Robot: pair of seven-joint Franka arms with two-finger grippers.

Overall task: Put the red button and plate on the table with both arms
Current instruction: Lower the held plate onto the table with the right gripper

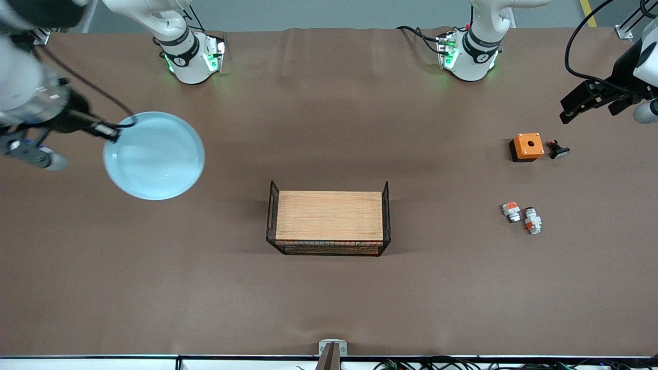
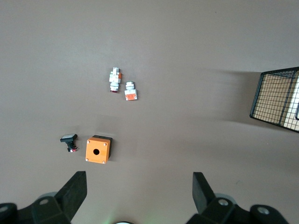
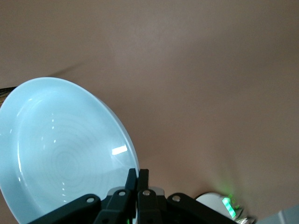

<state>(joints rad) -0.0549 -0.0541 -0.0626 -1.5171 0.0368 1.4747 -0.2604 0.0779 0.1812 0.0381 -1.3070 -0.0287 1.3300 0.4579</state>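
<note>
No brand, label or legible writing is seen on any item.

Pale-blue plate [image 1: 154, 155]: gripped at its rim by the closed jaws of the right gripper [image 1: 109, 130], at the right arm's end of the brown table [image 1: 329, 298]; it is held clear of the table.

Left gripper [image 1: 591, 103]: jaws spread wide, empty, held over the left arm's end of the table.

Red button [image 1: 532, 221]: set on the table well apart from the open jaws, just beside a stubbier white-and-orange piece [image 1: 511, 210].

Orange box with a hole [image 1: 527, 147] and small black part [image 1: 557, 149]: side by side, between the jaws and the button.

Wooden board with black wire sides [image 1: 329, 222]: mid-table, clear of both grippers.
</note>
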